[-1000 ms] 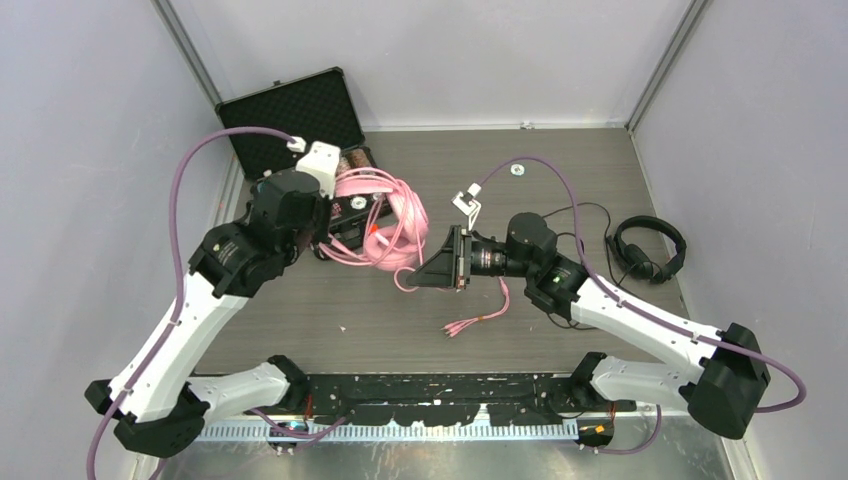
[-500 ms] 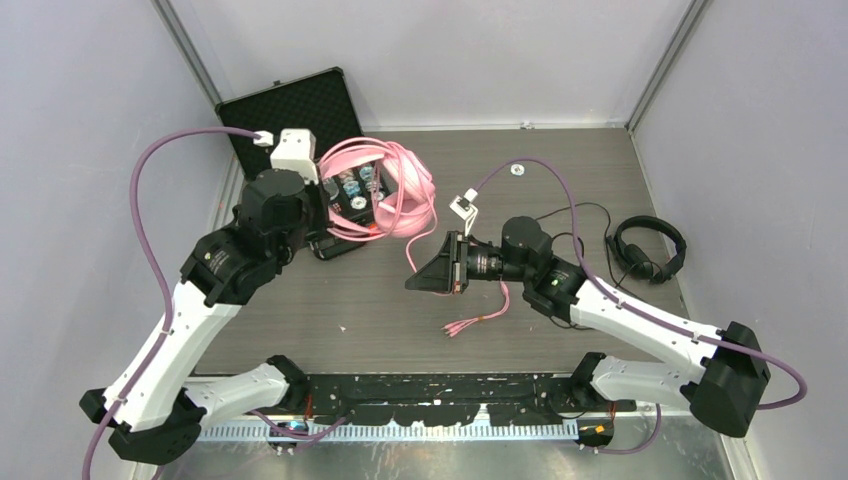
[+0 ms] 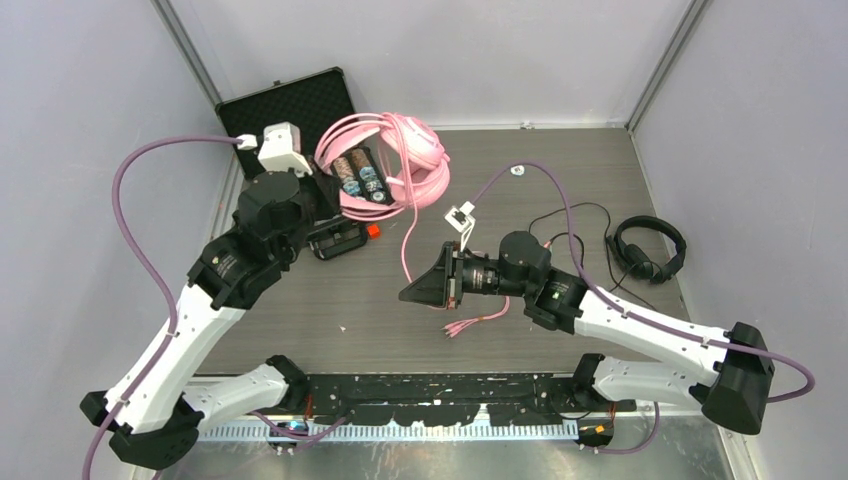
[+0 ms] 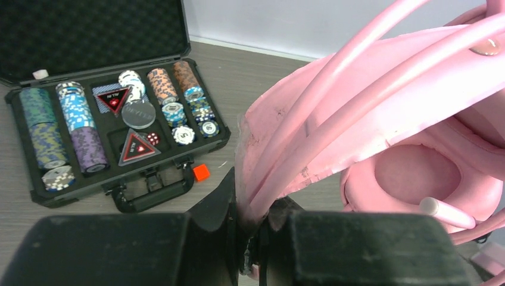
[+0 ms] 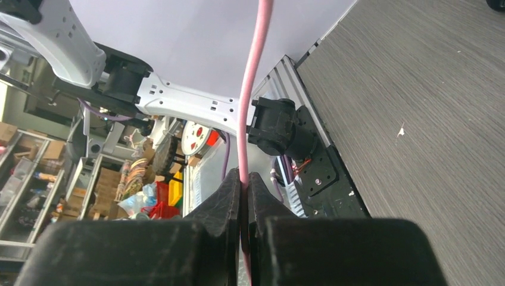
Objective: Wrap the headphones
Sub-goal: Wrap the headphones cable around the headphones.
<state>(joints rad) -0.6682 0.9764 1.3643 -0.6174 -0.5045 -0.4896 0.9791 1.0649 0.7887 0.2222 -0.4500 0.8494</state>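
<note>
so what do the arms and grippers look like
The left arm and right arm have white links and black joints. A purple cable runs along each. The left gripper and right gripper are matte black, with wedge-shaped fingers.

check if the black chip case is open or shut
Open: the black case has its lid swung back, foam lining showing, and poker chips sit exposed in the tray.
</note>
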